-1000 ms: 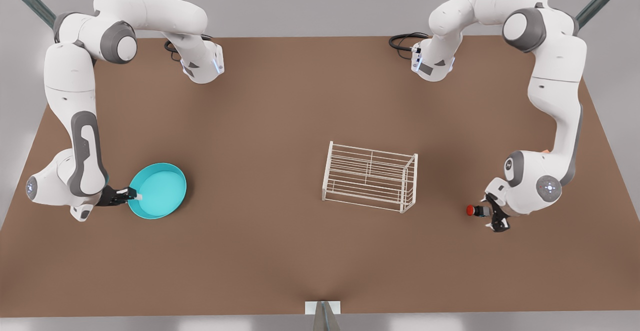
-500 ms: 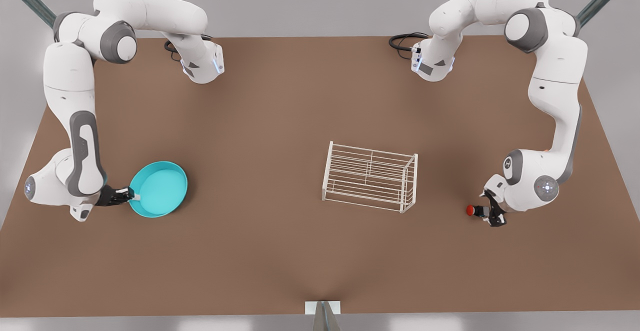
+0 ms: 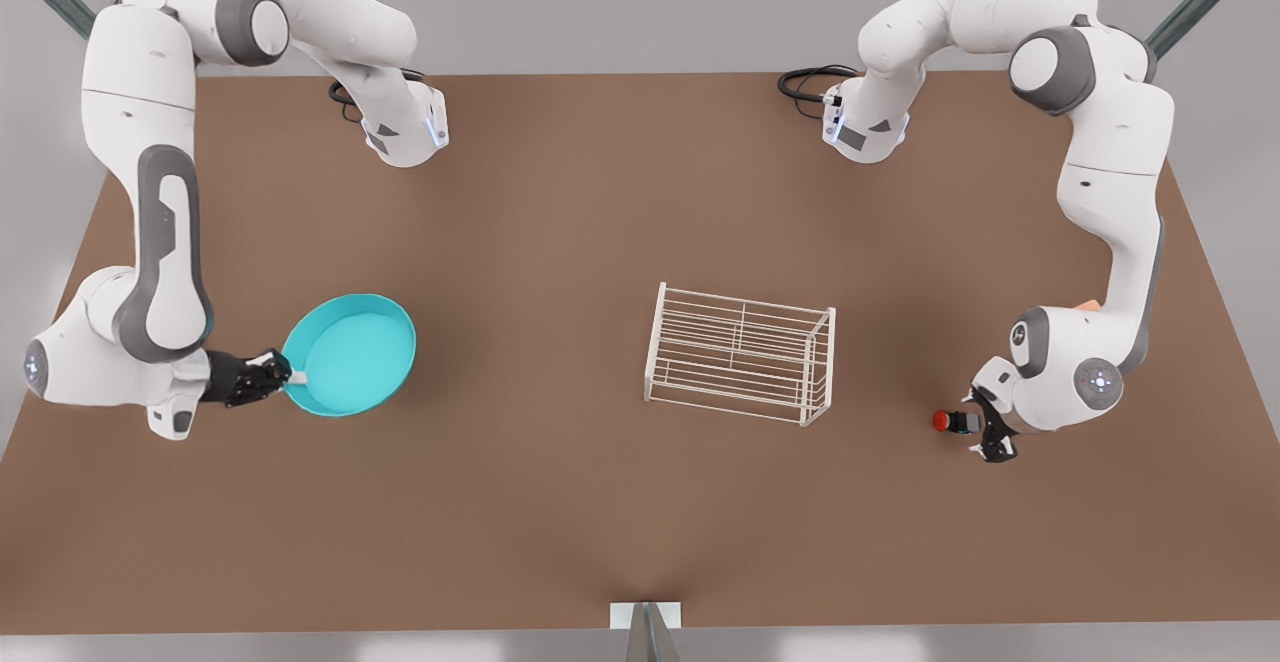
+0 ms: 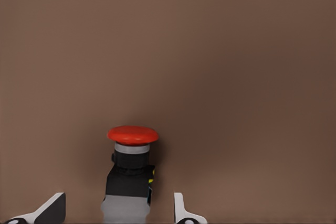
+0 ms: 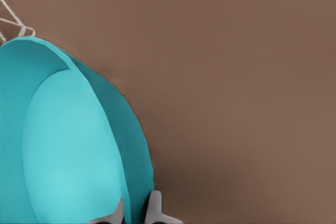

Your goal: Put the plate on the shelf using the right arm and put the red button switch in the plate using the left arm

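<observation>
In the front view, the right gripper (image 3: 290, 379) is on the front view's left side of the brown table (image 3: 560, 502). Its jaws pinch the rim of the plate (image 3: 352, 354). The plate is blue-green and round, and it looks tilted, with its far edge higher. The shelf (image 3: 740, 354) is a white wire rack. It stands near the middle of the table, well apart from the plate. On the front view's right, the left gripper (image 3: 985, 434) is low by the table. The red button switch (image 3: 950, 421) lies on its side just beside it, with its red cap pointing toward the shelf. A bit of an orange block (image 3: 1088, 305) peeks out behind that arm.

In the left wrist view, the red button switch (image 4: 131, 166) sits between the two fingertips (image 4: 50, 209). The jaws are spread wide, with a gap on each side of the switch.

In the right wrist view, the fingertips (image 5: 155, 205) squeeze the rim of the plate (image 5: 68, 150), one on each side. A corner of the shelf (image 5: 13, 22) shows past the plate
</observation>
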